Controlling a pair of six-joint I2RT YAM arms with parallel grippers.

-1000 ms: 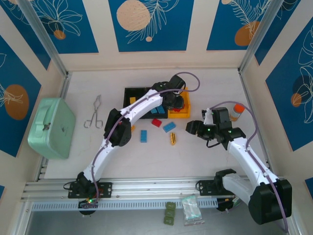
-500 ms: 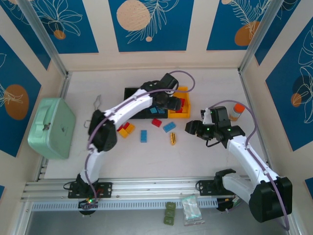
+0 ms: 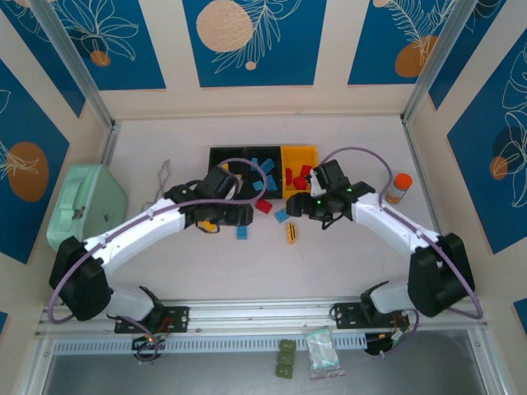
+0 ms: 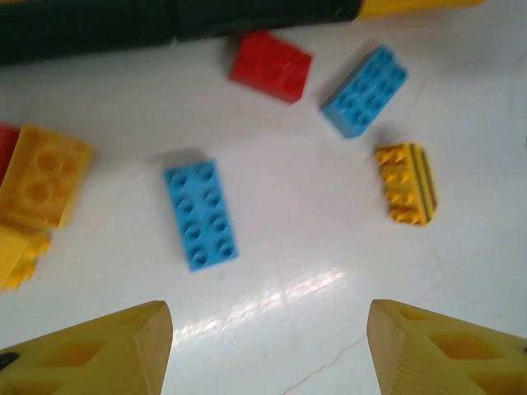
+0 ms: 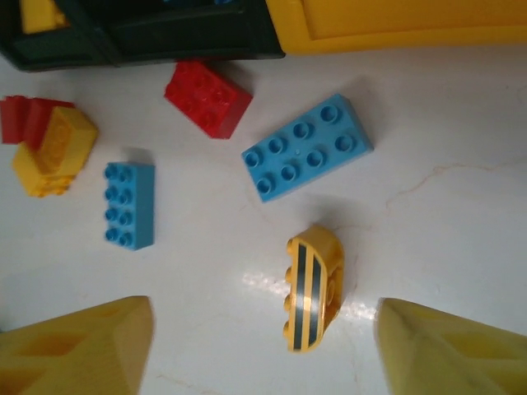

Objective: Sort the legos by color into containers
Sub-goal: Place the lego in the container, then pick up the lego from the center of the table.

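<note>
**Top external.** Containers (image 3: 216, 153) stand in a row on the bench (image 3: 346, 263), just behind the loose legos (image 3: 242, 232). The yellow bin (image 3: 309, 154) holds red bricks and the middle bin holds blue. Left claw (image 3: 233, 216) and right claw (image 3: 298, 206) hover at opposite sides of the scatter, near each other. Judgement: they may crowd if both descend. Open bench lies toward the arm bases.

**Left wrist.** Left claw is spread wide and empty. The blue brick (image 4: 202, 214) lies flat, studs up, with bare bench all round, so it is probably the easiest pick. The yellow brick (image 4: 41, 177) touches its neighbours.

**Right wrist.** Right claw is also wide and empty above the striped yellow piece (image 5: 311, 288), which lies on its side, apart from the long blue brick (image 5: 306, 158). The red brick (image 5: 207, 97) sits just beside the black bin wall, leaving little finger room there.
</note>
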